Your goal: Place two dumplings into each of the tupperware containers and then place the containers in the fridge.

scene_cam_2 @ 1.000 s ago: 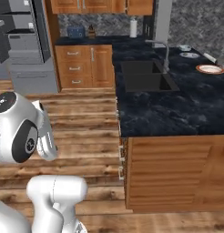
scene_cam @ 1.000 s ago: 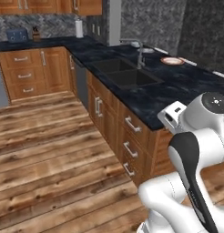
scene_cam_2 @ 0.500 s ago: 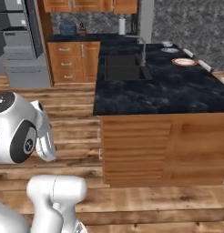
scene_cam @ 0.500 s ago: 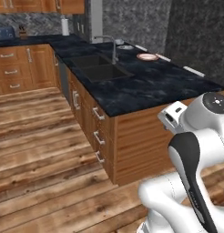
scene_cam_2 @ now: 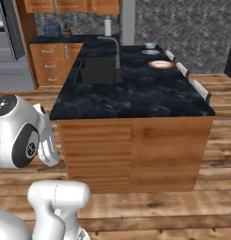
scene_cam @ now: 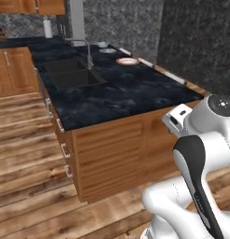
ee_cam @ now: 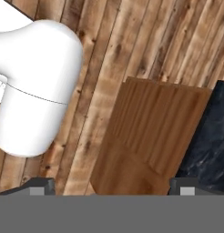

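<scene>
On the far left of the right base view stands the fridge (scene_cam_2: 7, 44), grey steel against the back wall, right beside the wooden cabinets. Next comes the sink (scene_cam_2: 99, 75) with its faucet (scene_cam_2: 116, 49), sunk in the dark surface (scene_cam_2: 136, 98). Further right, near the far edge, sits the red-rimmed plate (scene_cam_2: 160, 64) with a pale tupperware container (scene_cam_2: 150, 52) just behind it; the dumplings are too small to make out from here. The tool (ee_cam: 111, 186) is released, tips spread wide and grasping nothing, aimed at the wooden floor (ee_cam: 132, 41) beside the island's end panel (ee_cam: 150, 136). The risk now: the base is close to that corner, and a careless swing of the arm could clip the panel. Reaching the far-side plate from this end looks like a stretch, too.
</scene>
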You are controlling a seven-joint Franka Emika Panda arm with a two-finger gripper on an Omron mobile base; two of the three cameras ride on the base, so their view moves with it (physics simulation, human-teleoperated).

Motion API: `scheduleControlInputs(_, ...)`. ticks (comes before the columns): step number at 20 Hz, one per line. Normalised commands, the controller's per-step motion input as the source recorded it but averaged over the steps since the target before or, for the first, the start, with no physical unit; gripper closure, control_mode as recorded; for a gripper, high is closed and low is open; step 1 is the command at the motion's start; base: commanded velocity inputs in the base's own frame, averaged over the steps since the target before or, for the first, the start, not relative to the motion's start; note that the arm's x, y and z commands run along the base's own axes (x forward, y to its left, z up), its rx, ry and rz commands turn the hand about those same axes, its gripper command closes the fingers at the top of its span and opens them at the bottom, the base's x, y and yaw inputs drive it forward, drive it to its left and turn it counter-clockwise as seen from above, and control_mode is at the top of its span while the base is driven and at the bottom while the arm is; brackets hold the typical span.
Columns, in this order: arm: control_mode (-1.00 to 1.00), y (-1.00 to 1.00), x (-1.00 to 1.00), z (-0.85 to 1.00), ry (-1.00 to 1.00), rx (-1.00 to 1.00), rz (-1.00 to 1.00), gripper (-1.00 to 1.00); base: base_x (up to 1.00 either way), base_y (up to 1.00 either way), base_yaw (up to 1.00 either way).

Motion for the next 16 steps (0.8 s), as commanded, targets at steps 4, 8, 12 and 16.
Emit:
scheduleControlInputs(4, 1.00, 0.00, 0.00, 0.00, 0.00, 0.00, 0.00, -1.00, 0.40, -1.00, 0.00)
scheduleControlInputs(8, 1.00, 0.00, 0.00, 0.00, 0.00, 0.00, 0.00, -1.00, 0.66, -1.00, 0.00)
scheduleControlInputs(12, 1.00, 0.00, 0.00, 0.00, 0.00, 0.00, 0.00, -1.00, 0.78, -1.00, 0.00)
scheduleControlInputs(16, 1.00, 0.00, 0.00, 0.00, 0.00, 0.00, 0.00, -1.00, 0.78, -1.00, 0.00)
